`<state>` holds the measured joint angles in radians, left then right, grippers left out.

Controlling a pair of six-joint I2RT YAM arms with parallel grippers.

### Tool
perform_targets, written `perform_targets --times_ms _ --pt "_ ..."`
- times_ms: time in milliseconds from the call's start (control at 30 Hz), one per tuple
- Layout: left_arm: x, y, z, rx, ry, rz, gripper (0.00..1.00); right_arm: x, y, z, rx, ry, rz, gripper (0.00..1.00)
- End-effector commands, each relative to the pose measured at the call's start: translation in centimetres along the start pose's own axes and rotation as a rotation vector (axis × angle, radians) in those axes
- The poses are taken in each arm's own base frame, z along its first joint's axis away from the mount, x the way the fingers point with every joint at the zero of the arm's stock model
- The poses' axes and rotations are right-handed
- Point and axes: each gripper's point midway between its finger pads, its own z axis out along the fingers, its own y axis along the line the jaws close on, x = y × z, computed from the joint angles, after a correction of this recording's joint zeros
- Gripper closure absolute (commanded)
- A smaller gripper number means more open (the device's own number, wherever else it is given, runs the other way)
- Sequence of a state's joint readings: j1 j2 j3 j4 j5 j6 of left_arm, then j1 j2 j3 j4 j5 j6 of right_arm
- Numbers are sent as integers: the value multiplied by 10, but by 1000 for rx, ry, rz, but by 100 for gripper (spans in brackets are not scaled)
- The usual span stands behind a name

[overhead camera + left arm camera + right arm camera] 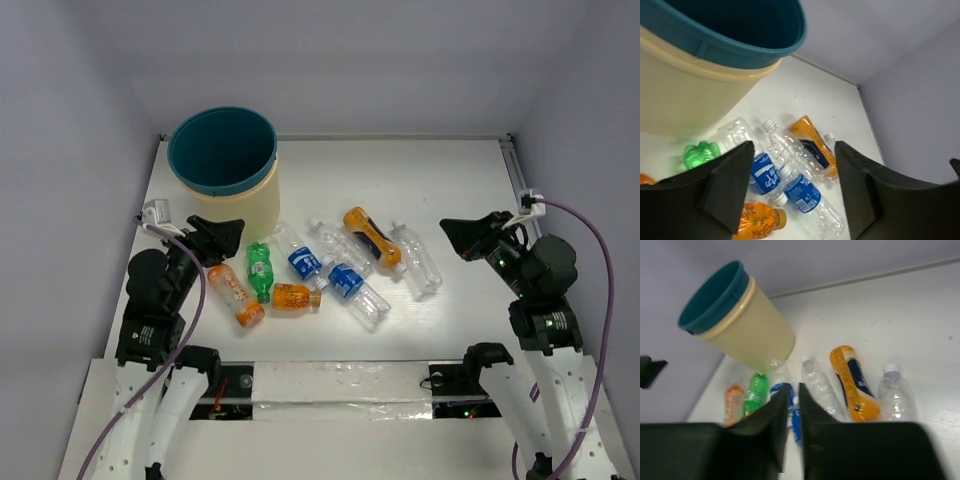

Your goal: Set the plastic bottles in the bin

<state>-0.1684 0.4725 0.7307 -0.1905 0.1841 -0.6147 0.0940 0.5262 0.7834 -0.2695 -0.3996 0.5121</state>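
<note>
The bin (256, 201), teal inside with a cream wall, stands at the back left; it also shows in the left wrist view (695, 95) and the right wrist view (755, 335). Several plastic bottles lie on the table in front of it: an orange one (236, 296), a green one (260, 270), a small orange one (296, 297), two blue-labelled clear ones (300, 258) (355, 288), a clear one (338, 243), an orange one with a navy label (372, 237) and a clear one (418, 258). My left gripper (222, 235) (793, 150) is open and empty, above the left bottles. My right gripper (458, 235) (794, 387) is shut and empty, right of the bottles.
White table (440, 180) with grey walls on three sides. A raised rail runs along the table's right edge (517, 170). A taped strip lies along the near edge (340, 385) between the arm bases.
</note>
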Motion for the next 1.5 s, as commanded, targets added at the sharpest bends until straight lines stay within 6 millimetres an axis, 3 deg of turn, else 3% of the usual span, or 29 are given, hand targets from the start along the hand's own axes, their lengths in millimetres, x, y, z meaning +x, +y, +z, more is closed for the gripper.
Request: perform_targets --times_ms 0,33,167,200,233,300,467,567,600,700,767,800,867,900,933,1133,1233,1467 --pt "-11 7 -11 -88 -29 -17 40 2 15 8 -91 -2 -4 92" --pt "-11 11 -14 -112 -27 -20 43 7 14 13 -94 21 3 100" --pt "1 34 -20 -250 37 -43 66 20 28 28 -119 64 -6 100" --pt "14 45 -24 -308 100 -47 83 19 27 33 -89 52 -11 100" --pt "19 57 -22 -371 126 -40 90 25 41 35 -123 74 -16 100" --pt "31 72 -27 -450 179 -33 100 34 41 45 -99 96 -26 100" --pt "60 108 -33 -630 287 -51 100 50 46 56 -97 143 -52 100" --pt "74 136 -38 -766 331 -58 75 55 36 55 -54 155 -90 100" --pt "76 142 -38 -779 338 -52 58 55 32 53 -36 150 -94 100" --pt "83 159 -35 -796 378 -76 31 65 25 50 -26 162 -98 100" --pt "85 170 -33 -817 382 -115 22 69 27 47 -41 168 -91 100" --pt "89 171 -32 -808 396 -131 19 74 28 46 -57 183 -88 94" --pt "94 179 -31 -839 418 -152 18 75 29 43 -72 181 -85 81" --pt "95 183 -31 -853 421 -161 17 76 28 42 -69 181 -87 67" --pt "98 186 -30 -864 436 -169 16 78 26 41 -67 181 -89 60" --pt "115 193 -21 -870 498 -214 4 77 30 41 -90 174 -91 30" --pt "119 195 -15 -859 506 -222 1 81 27 46 -82 183 -94 21" --pt "130 205 -14 -897 559 -235 1 93 21 55 -67 209 -86 19"
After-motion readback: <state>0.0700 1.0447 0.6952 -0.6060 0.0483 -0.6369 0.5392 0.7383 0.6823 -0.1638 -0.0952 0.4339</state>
